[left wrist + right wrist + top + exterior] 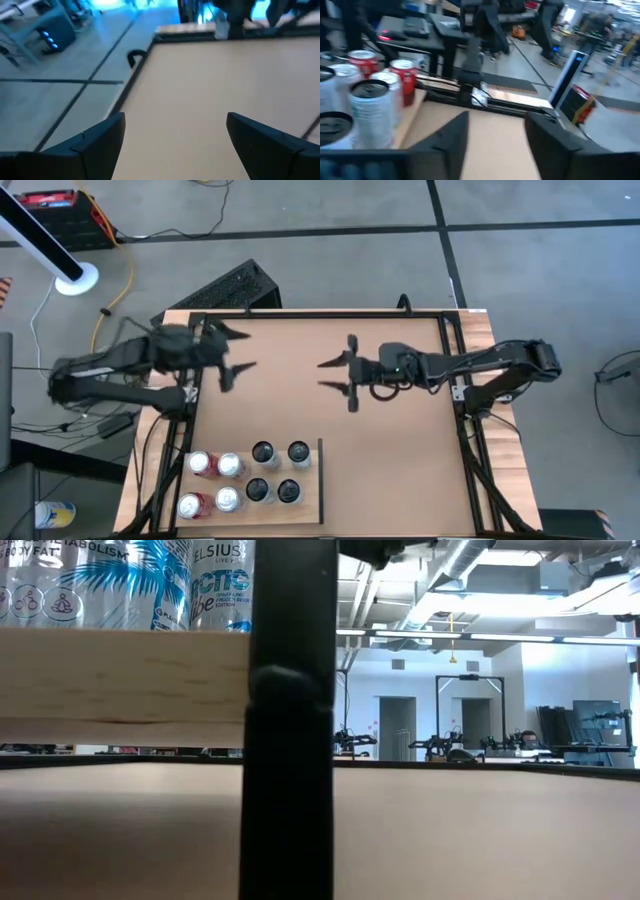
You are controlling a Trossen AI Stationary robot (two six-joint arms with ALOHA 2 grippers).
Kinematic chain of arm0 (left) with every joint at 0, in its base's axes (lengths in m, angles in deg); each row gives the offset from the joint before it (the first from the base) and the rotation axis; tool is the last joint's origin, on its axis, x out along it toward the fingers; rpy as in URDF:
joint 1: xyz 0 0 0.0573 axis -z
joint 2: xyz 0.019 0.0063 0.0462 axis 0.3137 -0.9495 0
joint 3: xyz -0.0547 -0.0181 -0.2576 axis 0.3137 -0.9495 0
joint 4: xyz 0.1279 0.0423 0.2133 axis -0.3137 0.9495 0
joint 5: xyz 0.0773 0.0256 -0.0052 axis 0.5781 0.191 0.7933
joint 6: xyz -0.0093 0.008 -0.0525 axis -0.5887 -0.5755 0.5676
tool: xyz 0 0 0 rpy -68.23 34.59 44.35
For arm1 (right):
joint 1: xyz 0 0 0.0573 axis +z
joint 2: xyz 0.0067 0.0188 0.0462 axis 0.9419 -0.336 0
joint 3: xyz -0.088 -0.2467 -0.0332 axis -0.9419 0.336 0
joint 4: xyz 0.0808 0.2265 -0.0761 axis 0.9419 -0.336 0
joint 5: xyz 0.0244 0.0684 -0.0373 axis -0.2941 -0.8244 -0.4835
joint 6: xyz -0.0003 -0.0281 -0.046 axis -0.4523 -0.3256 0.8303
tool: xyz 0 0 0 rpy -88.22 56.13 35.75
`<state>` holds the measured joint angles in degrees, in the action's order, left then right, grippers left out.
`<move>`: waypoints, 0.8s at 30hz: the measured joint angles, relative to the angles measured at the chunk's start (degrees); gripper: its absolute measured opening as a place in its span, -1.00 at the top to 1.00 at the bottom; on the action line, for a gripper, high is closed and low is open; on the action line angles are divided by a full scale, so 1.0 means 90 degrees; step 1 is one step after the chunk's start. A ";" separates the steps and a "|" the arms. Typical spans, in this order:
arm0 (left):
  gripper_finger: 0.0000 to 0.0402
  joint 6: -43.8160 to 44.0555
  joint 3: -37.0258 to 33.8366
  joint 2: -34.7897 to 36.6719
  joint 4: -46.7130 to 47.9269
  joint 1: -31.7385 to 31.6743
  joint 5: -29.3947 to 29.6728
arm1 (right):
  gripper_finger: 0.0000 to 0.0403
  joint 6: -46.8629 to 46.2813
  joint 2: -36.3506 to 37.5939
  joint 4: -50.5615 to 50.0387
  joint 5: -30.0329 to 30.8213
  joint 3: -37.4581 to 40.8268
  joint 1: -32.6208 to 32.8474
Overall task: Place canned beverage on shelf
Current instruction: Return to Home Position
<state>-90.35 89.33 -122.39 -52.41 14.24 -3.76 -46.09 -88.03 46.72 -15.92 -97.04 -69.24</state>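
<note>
1. I count eight cans (257,490) standing in two rows on the shelf (308,507), in a table corner on the left arm's side.
2. Left gripper (240,350): fingers spread wide, holding nothing, above the table's left edge.
3. Right gripper (325,376): about half open, holding nothing, above table centre, well apart from the shelf.

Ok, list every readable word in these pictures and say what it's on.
"ELSIUS", cut off: can by the black post, on the shelf, low view.
"METABOLISM", "BODY FAT": the neighbouring can.
Smaller print there, and the cans in the other views: too blurred to read.
</note>
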 joint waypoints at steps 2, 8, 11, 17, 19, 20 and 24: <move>-0.65 -0.0081 0.0000 0.0391 0.0028 -0.0458 -0.0583 | 0.12 0.0044 0.0183 -0.0350 0.0206 -0.0003 -0.0088; -0.65 0.0239 -0.0188 0.1824 -0.0037 -0.0888 -0.2346 | 0.91 0.0116 0.1025 -0.1983 0.0258 0.0127 -0.0526; -0.65 0.0644 -0.0918 0.2584 -0.0432 -0.0817 -0.2963 | 0.85 -0.0074 0.1656 -0.2252 0.0240 0.0624 -0.0761; -0.65 0.1553 -0.2751 0.3994 -0.2123 -0.0778 -0.2843 | 0.86 -0.1032 0.2736 -0.0395 0.0134 0.2708 -0.1278; -0.65 0.1865 -0.3341 0.4302 -0.2625 -0.0774 -0.2869 | 0.91 -0.1384 0.2926 0.0281 -0.0062 0.3297 -0.1447; -0.65 0.2043 -0.3679 0.4418 -0.2948 -0.0774 -0.2902 | 0.92 -0.1552 0.2991 0.0582 -0.0125 0.3557 -0.1526; -0.65 0.2422 -0.4690 0.4650 -0.3911 -0.0776 -0.2858 | 0.91 -0.1985 0.3025 0.1399 -0.0120 0.4340 -0.1727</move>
<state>-68.56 47.12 -80.54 -87.60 7.26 -29.48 -63.96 -60.81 59.31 -17.00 -57.99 -84.79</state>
